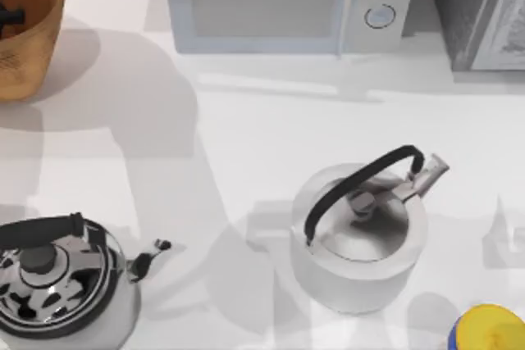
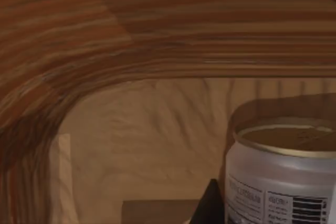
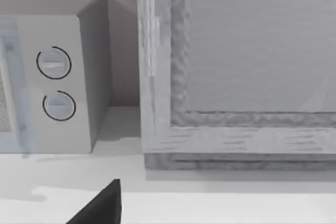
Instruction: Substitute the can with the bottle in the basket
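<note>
The brown woven basket (image 1: 29, 47) stands at the table's far left corner. A dark part of my left gripper (image 1: 8, 15) shows inside it. In the left wrist view I look into the basket's ribbed wall (image 2: 131, 40), and the white can (image 2: 283, 177) with a pale top stands upright on its floor. A dark tip of the left gripper (image 2: 209, 205) sits right beside the can. A blue thing with a yellow top (image 1: 490, 329), apparently the bottle, stands at the front right edge. A dark tip of my right gripper (image 3: 100, 207) shows at the bottom of the right wrist view.
A white kettle (image 1: 361, 239) with a black handle stands right of centre at the front. A chrome kettle (image 1: 57, 280) sits at the front left. A microwave (image 1: 287, 2) and a grey framed box (image 1: 484, 10) line the back edge.
</note>
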`<action>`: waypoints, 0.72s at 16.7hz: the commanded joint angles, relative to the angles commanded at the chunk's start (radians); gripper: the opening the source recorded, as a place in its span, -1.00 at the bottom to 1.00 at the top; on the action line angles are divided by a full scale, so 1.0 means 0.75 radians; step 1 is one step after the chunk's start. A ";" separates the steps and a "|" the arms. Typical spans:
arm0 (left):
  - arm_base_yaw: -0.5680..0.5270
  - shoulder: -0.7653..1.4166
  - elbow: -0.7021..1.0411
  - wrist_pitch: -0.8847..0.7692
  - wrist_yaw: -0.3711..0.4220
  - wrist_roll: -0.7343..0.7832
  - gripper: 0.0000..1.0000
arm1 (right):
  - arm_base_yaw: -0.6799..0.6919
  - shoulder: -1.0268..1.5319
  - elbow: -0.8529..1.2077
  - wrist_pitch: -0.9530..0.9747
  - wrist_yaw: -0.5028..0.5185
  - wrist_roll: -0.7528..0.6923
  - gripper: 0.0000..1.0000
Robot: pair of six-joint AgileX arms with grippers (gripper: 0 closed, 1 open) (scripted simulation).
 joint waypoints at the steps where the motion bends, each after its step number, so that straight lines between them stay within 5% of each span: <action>1: 0.000 0.000 0.000 0.000 0.000 0.000 -1.00 | 0.000 0.000 0.000 0.000 0.000 0.000 1.00; 7: 0.003 -0.077 -0.035 0.009 -0.008 -0.007 -1.00 | 0.000 0.000 0.000 0.000 0.000 0.000 1.00; 12: -0.016 -0.372 -0.368 0.136 -0.022 -0.041 -1.00 | 0.000 0.000 0.000 0.000 0.000 0.000 1.00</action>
